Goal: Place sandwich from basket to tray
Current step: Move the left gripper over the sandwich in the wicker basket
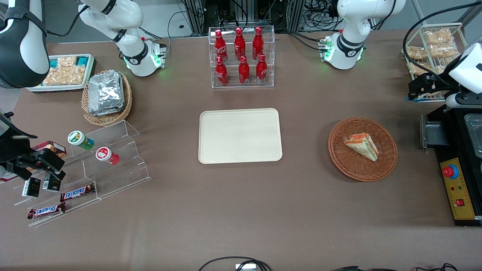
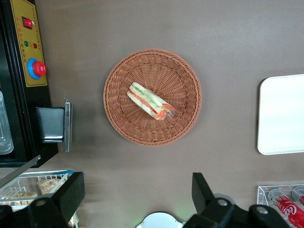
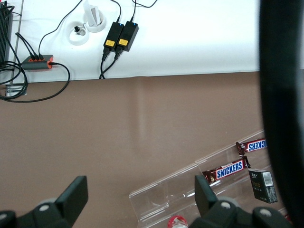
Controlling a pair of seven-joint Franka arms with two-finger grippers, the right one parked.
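your gripper [image 2: 135, 199] hangs high with its jaws spread wide and nothing between them, off at about two o'clock from the basket [image 1: 388, 158] as the front camera sees it, toward the working arm's end of the table. the sandwich [image 1: 362, 145] lies inside that basket, near its centre. you are at the approach step, i'd judge: come over the wedge, line the fingers across its narrow sides, then descend. the tray [image 1: 240, 135], at nine o'clock from the basket, waits bare.

Front cam overhead, whole table; left wrist cam straight down, sharing basket [image 1: 362, 149].
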